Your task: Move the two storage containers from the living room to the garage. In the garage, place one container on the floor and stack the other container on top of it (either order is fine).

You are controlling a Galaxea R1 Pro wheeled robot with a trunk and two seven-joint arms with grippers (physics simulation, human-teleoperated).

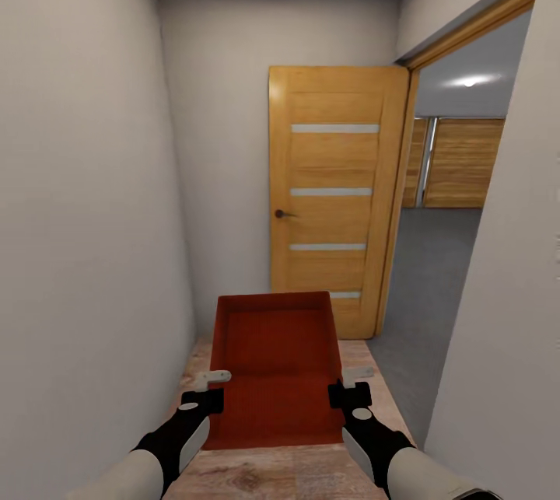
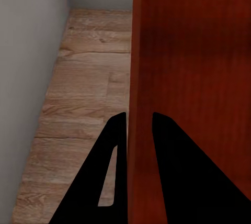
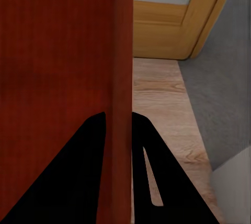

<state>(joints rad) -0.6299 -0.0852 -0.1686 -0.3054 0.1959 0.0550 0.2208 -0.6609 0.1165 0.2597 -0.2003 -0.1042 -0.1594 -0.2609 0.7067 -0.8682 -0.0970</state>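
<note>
Hallway first: narrow, white walls, wood plank floor (image 1: 280, 477), with an open wooden door (image 1: 336, 197) ahead and a grey-floored room (image 1: 424, 290) through the doorway on the right, which I'm guessing is the garage.

Between my two arms I've got one storage container (image 1: 276, 364), carried tilted above the planks, nothing under it but air. It's a red-orange tray with thin low walls and a flat bottom. My read is that it's light and rigid, probably a bit slick on those smooth walls, so the sensible hold is the rim, one side wall each, opposite each other so it can't swing or tip.

That's how it sits now. The left gripper (image 1: 208, 387) is pinched narrow on the left wall near my end; the left wrist view shows the wall running between both fingers (image 2: 112, 150). The right gripper (image 1: 350, 385) does the same on the right wall, fingers (image 3: 144, 156) closed tight either side of it.
</note>
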